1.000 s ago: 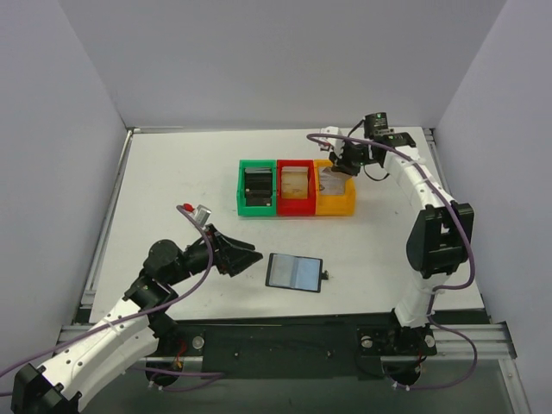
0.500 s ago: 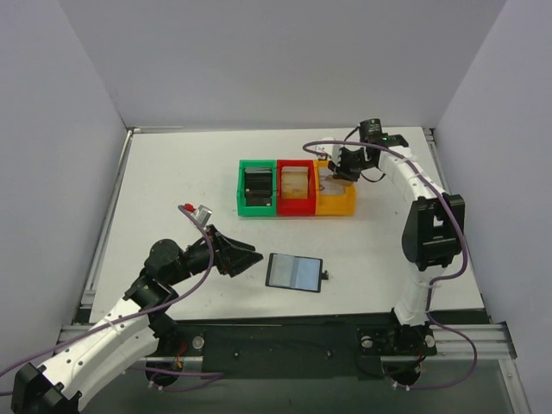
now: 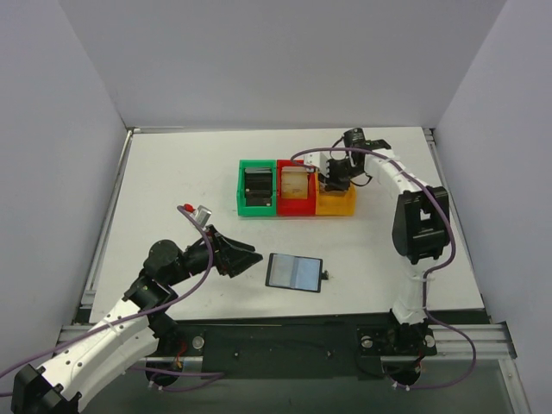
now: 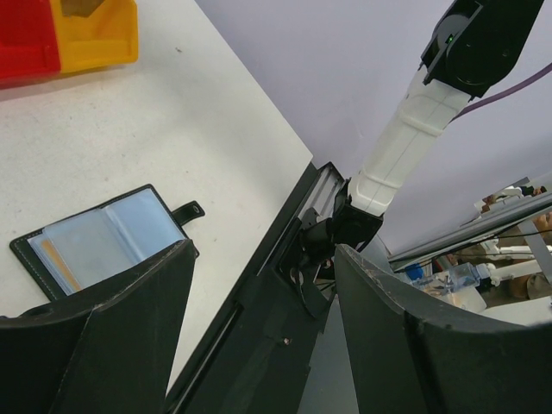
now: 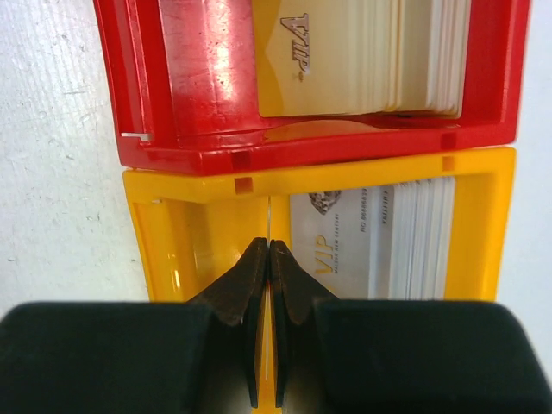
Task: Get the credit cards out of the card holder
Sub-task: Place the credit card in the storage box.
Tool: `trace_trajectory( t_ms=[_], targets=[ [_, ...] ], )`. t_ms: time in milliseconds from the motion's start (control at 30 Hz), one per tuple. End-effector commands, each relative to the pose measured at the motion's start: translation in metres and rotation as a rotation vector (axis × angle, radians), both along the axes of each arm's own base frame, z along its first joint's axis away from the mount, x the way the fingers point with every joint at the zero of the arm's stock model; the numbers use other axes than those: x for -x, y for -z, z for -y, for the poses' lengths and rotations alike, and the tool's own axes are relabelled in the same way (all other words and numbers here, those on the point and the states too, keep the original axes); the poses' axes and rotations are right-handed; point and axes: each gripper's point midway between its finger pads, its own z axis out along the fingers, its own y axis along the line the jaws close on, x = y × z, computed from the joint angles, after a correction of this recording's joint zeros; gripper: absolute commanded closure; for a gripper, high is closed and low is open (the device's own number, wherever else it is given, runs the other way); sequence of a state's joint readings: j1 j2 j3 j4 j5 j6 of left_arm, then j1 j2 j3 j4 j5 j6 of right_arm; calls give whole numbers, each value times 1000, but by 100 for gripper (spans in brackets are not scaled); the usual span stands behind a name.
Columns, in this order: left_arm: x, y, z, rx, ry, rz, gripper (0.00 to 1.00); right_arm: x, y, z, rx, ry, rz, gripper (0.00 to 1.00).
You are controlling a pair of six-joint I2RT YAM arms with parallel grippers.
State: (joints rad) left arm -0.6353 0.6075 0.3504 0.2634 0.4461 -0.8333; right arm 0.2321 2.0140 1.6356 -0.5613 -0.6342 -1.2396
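The card holder (image 3: 294, 272) lies open and flat on the table, with grey-blue pockets and its snap tab to the right. It also shows in the left wrist view (image 4: 103, 237), where a tan credit card (image 4: 53, 254) sits in a pocket. My left gripper (image 3: 246, 256) is open and empty just left of the holder, fingers (image 4: 129, 328) wide apart. My right gripper (image 3: 331, 183) is over the yellow bin (image 3: 338, 207), shut on a thin credit card (image 5: 270, 220) held edge-on between its fingertips (image 5: 250, 267).
A green bin (image 3: 257, 162) with a black stack, a red bin (image 3: 295, 209) with a tan stack (image 5: 345, 60) and the yellow bin (image 5: 172, 233) with a grey-white stack (image 5: 379, 250) stand in a row at the back. A small red-and-grey camera sits on my left wrist.
My right gripper has moved down over the yellow bin. The left arm and the card holder have not moved.
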Motion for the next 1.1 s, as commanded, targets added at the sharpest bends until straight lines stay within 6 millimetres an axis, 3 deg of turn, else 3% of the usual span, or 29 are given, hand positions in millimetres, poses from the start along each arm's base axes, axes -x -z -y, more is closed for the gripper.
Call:
trace_trajectory(
  t_ms=[0,500,1067],
  targets=[
    [2,-11,0,14,7,36,24,4,1,-8,2,-45,-15,100],
    [1,-9,1,12,7,29,24,-3,25,-5,55,-48,-35,100],
    [3,-8,1,7,14,26,24,-28,30,-12,59,-28,-4,100]
  ],
)
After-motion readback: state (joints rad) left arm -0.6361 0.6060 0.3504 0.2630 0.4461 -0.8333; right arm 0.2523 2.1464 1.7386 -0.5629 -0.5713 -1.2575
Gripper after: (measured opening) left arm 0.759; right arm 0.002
